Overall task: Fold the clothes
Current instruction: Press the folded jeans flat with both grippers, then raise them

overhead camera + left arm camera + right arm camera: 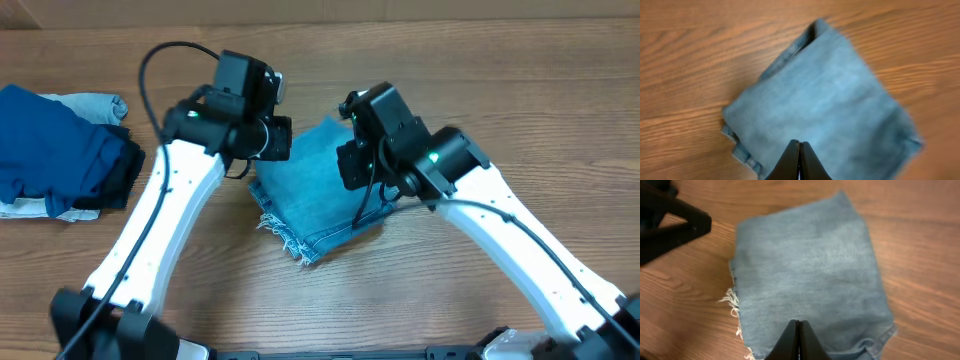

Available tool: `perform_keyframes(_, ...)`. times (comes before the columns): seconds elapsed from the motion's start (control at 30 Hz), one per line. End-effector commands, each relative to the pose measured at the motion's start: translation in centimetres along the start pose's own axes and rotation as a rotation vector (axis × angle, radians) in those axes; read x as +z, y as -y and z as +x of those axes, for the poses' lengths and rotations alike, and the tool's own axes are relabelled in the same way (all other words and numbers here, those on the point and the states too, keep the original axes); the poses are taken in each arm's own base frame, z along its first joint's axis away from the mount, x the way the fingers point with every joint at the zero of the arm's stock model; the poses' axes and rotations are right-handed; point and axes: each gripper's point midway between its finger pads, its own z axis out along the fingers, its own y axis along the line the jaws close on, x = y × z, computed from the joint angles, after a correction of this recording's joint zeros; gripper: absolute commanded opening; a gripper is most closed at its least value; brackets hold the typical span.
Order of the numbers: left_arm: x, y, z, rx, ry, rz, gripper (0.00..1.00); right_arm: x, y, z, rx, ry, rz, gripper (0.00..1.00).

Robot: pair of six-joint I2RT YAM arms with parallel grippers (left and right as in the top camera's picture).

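The light-blue jeans (312, 195) lie folded into a compact square on the wooden table, frayed hems at the near-left corner. They lie in the middle of the left wrist view (825, 105) and the right wrist view (810, 275). My left gripper (799, 146) is shut and empty, hovering above the fold's left part. My right gripper (798, 326) is shut and empty, hovering above its right part. In the overhead view both wrists hide their fingers.
A pile of folded garments sits at the table's left edge: a dark navy one (55, 150) on pale grey-white ones (90, 103). The left arm's dark body (670, 222) shows in the right wrist view.
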Motion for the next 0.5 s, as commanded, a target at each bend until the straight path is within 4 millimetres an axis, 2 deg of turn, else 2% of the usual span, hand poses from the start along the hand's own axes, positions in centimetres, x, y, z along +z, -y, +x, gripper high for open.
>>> perform_keyframes(0.0,6.4,-2.3,4.2,0.039,-0.149,-0.061,0.05,5.3,-1.2,4.1,0.140,-0.225,-0.143,0.04)
perform_keyframes(0.03,7.7,-2.7,5.1,0.036,-0.182,-0.068,0.05,6.7,-1.7,5.2,0.183,-0.287,-0.175,0.04)
perform_keyframes(0.13,11.3,-4.0,8.2,0.042,-0.312,-0.091,0.04,10.3,-5.0,8.7,0.278,-0.466,-0.332,0.04)
perform_keyframes(0.2,12.8,-4.6,9.6,0.033,-0.369,-0.103,0.04,12.1,-6.1,11.2,0.354,-0.564,-0.345,0.04)
perform_keyframes(0.27,13.7,-5.0,10.5,0.027,-0.406,-0.114,0.04,13.2,-6.2,13.5,0.404,-0.643,-0.329,0.04)
perform_keyframes(0.33,14.3,-5.5,11.0,0.020,-0.428,-0.125,0.04,14.0,-5.3,15.9,0.449,-0.709,-0.282,0.04)
perform_keyframes(0.43,14.2,-6.6,10.7,0.019,-0.417,-0.171,0.04,13.7,-4.5,17.9,0.472,-0.767,-0.245,0.04)
perform_keyframes(0.47,14.1,-6.9,10.6,0.012,-0.414,-0.174,0.04,13.6,-4.4,18.0,0.462,-0.771,-0.246,0.04)
